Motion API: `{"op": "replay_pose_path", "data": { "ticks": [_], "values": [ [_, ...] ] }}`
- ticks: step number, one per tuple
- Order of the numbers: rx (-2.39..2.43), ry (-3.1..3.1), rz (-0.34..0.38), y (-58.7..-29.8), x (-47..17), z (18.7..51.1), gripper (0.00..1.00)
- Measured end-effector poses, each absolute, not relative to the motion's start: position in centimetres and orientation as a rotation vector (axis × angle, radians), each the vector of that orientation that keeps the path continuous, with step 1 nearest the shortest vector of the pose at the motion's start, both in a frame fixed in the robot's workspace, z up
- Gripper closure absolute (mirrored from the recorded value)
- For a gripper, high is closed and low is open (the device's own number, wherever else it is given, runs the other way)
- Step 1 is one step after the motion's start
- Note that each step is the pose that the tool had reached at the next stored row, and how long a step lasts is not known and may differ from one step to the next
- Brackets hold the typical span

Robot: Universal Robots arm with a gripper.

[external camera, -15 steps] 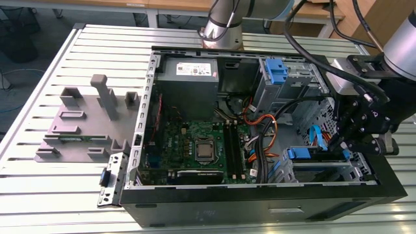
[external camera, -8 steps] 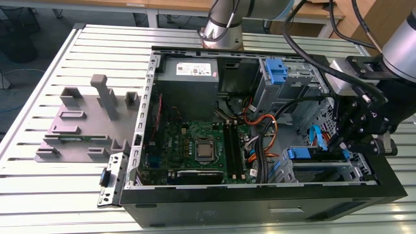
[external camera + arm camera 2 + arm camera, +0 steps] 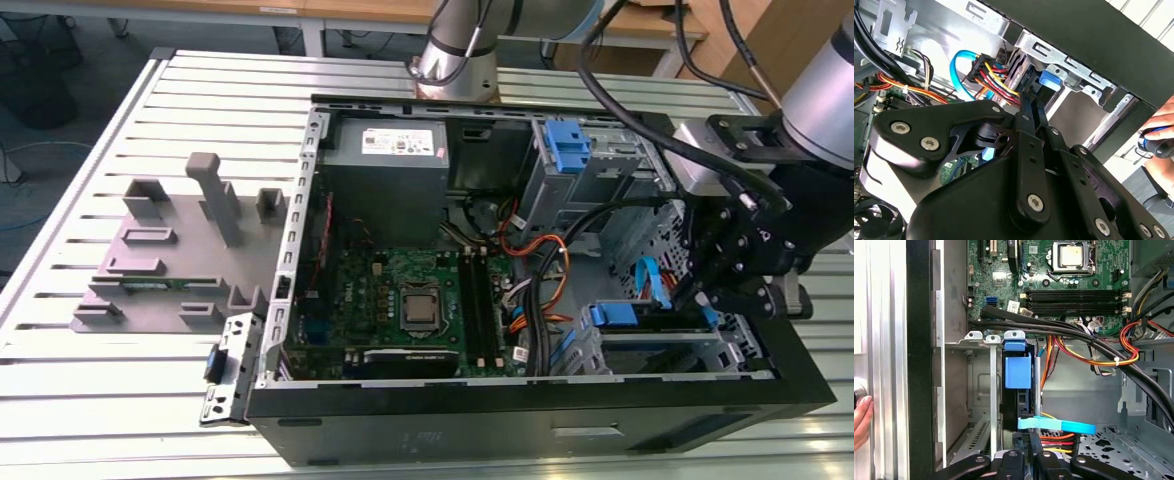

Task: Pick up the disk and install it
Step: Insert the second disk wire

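Gripper (image 3: 1026,460) at top of open case (image 3: 534,420), at drive cage near case's front wall, on exterior view's right. Jaws nearly shut.

Disk (image 3: 1018,372) stands on edge in cage slot, just beyond gripper, blue caddy tab (image 3: 1049,80) at top. Light blue cable (image 3: 1056,425) and red-yellow power wires (image 3: 996,77) beside it.

Farther: motherboard (image 3: 400,290), then power supply (image 3: 387,165). Grey fixture (image 3: 174,260) on surface (image 3: 107,390), apart from case.

Person's hand (image 3: 1161,132) outside case wall.
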State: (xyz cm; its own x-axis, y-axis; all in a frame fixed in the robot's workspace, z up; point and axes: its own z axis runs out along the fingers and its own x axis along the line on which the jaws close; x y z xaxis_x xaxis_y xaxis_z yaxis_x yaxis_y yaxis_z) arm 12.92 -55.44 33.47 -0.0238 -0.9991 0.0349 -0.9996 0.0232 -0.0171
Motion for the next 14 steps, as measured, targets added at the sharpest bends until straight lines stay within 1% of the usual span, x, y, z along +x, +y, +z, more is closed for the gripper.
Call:
{"op": "replay_pose_path", "data": {
  "ticks": [14],
  "values": [
    [2.165,-2.257,0.056,-55.43,12.87,33.49,0.84]
  ]
}}
